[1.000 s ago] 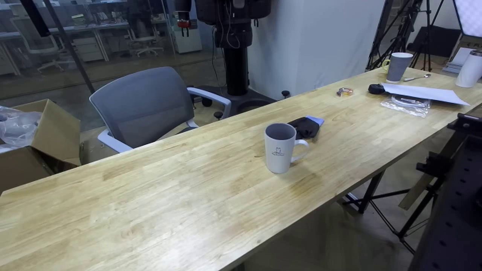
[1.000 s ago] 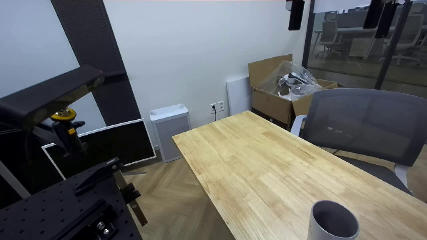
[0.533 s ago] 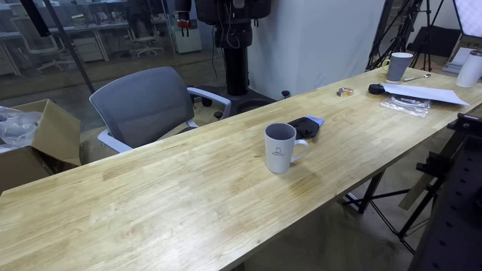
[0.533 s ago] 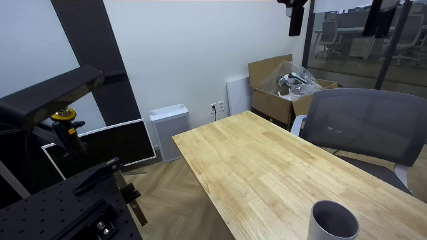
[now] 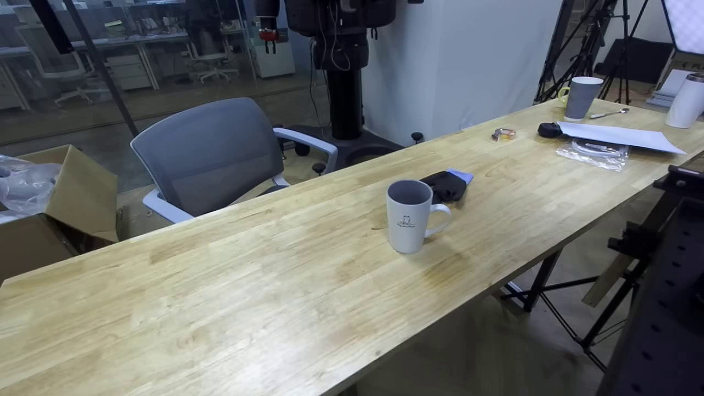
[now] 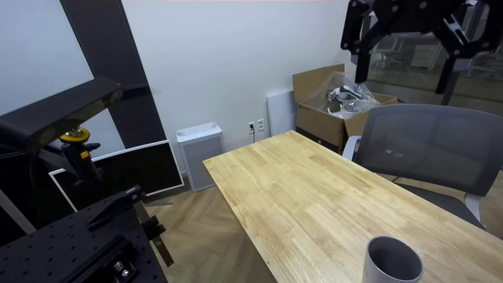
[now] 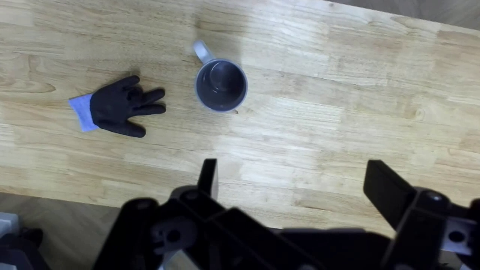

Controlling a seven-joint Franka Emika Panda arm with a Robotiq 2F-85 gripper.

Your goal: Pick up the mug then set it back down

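A white mug (image 5: pixel 406 231) stands upright between the long edges of a wooden worktop (image 5: pixel 220 308), near a black glove (image 7: pixel 112 107); the gripper (image 6: pixel 402 78) hangs higher, its jaws spread wide apart.

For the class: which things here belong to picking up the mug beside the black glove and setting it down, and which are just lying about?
Job:
white mug
gripper, open
wooden table

Lying about:
black glove
grey mug
spoon
paper sheet
white tumbler
plastic bag
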